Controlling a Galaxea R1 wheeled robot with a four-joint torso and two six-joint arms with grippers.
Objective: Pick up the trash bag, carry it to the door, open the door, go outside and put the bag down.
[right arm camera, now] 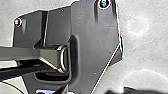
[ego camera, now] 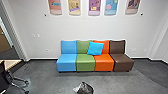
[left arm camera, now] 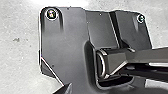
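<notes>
Black-and-whitish trash bag [ego camera: 86, 88], crumpled | on grey floor [ego camera: 52, 81] | both pincers: can't tell

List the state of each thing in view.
Dark, whitish-patched plastic trash bag: rumpled; open or tied, cannot tell.
Blue, green, orange and brown sofa: upright.
Bright blue square cushion: tilted, leaning on the sofa.
Black office chair: upright.
Colourful rounded posters: hung up.
Brown door: open or shut, cannot tell.

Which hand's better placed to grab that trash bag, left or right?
Right, though only slightly, I'd judge: the trash bag lies nearly central on the floor ahead, favouring neither side much, but a chair stands off to the left.
</notes>
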